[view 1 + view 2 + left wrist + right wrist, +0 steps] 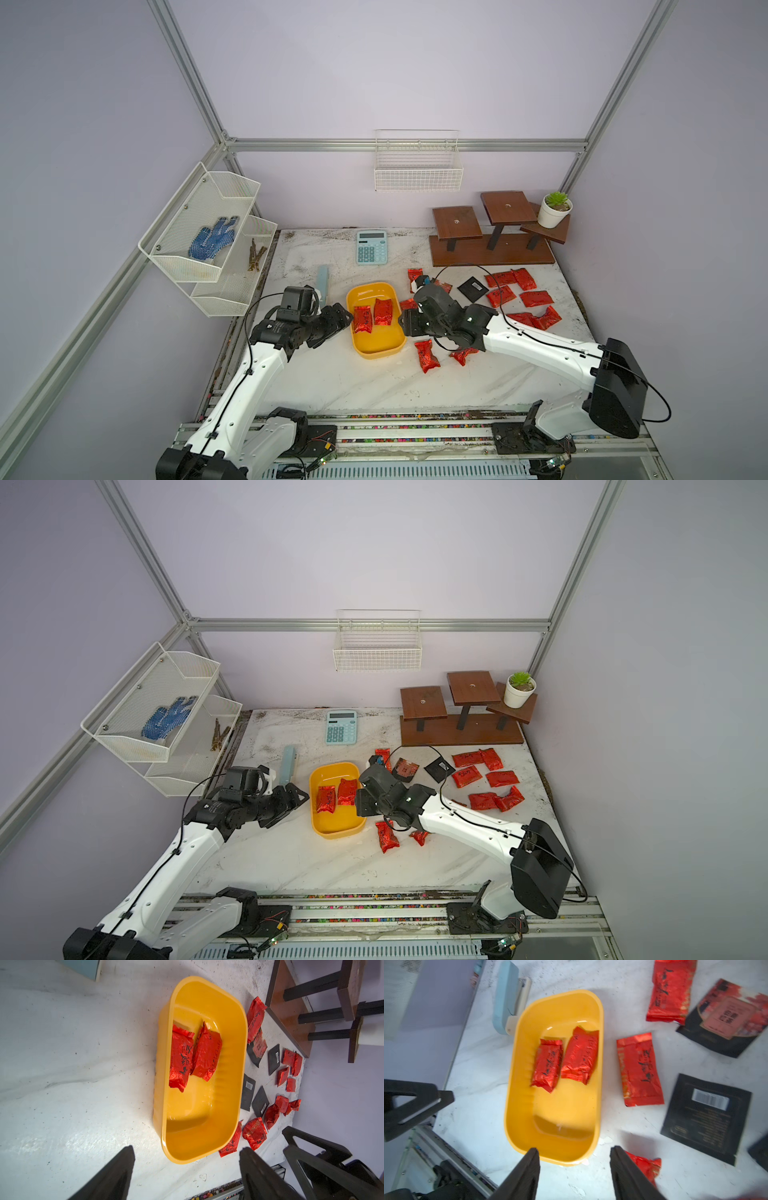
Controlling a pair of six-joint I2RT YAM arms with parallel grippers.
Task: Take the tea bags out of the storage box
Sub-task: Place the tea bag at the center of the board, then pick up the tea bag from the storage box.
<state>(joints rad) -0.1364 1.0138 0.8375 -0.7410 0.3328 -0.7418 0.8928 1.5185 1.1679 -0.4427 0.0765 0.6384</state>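
Near the middle of the surface (332,386), the yellow storage box (378,344), upright, long axis running front to back with the near end swung slightly to the right. Inside, in the far half, two red tea bags (362,319) close together side by side, each lying lengthwise along the box. Just beside the box's left rim, the left end effector (187,1149), spread wide and gripping nothing. At the right rim, the right end effector (574,1148), parted less widely, likewise empty. On the surface right of the box, one red bag (427,355) near the front corner, long axis roughly front to back, and a cluster of red bags (536,298) farther right. Between box and cluster, a black square sachet (473,288) lying flat, turned corner-on, and a reddish-brown sachet (405,769).
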